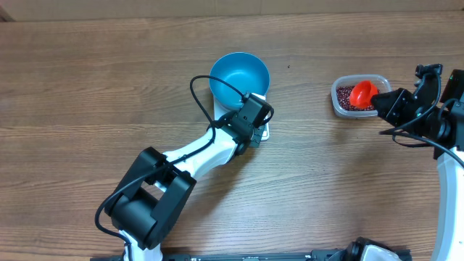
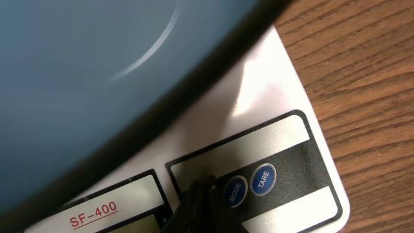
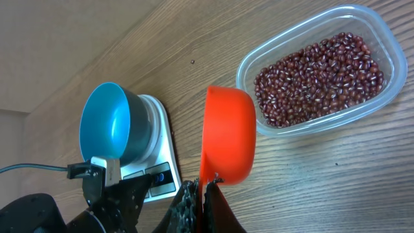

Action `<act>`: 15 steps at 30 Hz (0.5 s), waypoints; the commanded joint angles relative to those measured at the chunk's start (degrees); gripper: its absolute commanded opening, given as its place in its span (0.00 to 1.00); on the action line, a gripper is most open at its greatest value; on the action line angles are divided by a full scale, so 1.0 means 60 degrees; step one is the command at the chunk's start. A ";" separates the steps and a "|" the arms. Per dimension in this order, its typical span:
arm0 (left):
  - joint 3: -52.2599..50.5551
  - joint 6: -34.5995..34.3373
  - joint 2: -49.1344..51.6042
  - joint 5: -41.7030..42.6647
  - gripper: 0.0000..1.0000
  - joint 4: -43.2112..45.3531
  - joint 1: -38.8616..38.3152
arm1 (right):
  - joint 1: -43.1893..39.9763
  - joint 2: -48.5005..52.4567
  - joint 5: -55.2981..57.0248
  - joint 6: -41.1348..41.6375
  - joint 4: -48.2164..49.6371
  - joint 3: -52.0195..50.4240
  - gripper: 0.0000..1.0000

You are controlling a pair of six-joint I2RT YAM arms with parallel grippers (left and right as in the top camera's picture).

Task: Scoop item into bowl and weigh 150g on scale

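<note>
The blue bowl [image 1: 239, 76] stands on the white scale [image 1: 264, 133] and looks bare inside. My left gripper [image 1: 254, 107] is shut, its tip resting on the scale's panel [image 2: 284, 168] just left of the MODE button [image 2: 234, 191], with the bowl [image 2: 97, 65] close above. At the right, my right gripper [image 1: 383, 101] is shut on the handle of a red scoop [image 1: 362, 93]. The scoop hangs over a clear container [image 1: 341, 101] holding the dark red beans [image 3: 320, 74]. From the right wrist, the scoop [image 3: 226, 136] shows only its outside.
The left arm's white links [image 1: 196, 156] and black base [image 1: 148, 199] stretch from the front edge up to the scale. A black cable [image 1: 199, 94] loops beside the bowl. The right arm's body [image 1: 442, 123] stands at the right edge.
</note>
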 commanded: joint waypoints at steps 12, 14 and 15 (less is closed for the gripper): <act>0.0433 0.0481 -0.0259 0.0546 0.04 -0.0656 0.0084 | -0.0029 -0.0168 0.0029 -0.0051 -0.0055 0.0189 0.04; 0.0780 0.0474 -0.0710 0.0550 0.04 -0.1060 0.0029 | -0.0029 -0.0168 0.0025 -0.0044 -0.0055 0.0189 0.04; 0.0965 0.0477 -0.0984 0.0550 0.04 -0.1282 0.0000 | -0.0029 -0.0168 0.0029 -0.0022 -0.0055 0.0189 0.04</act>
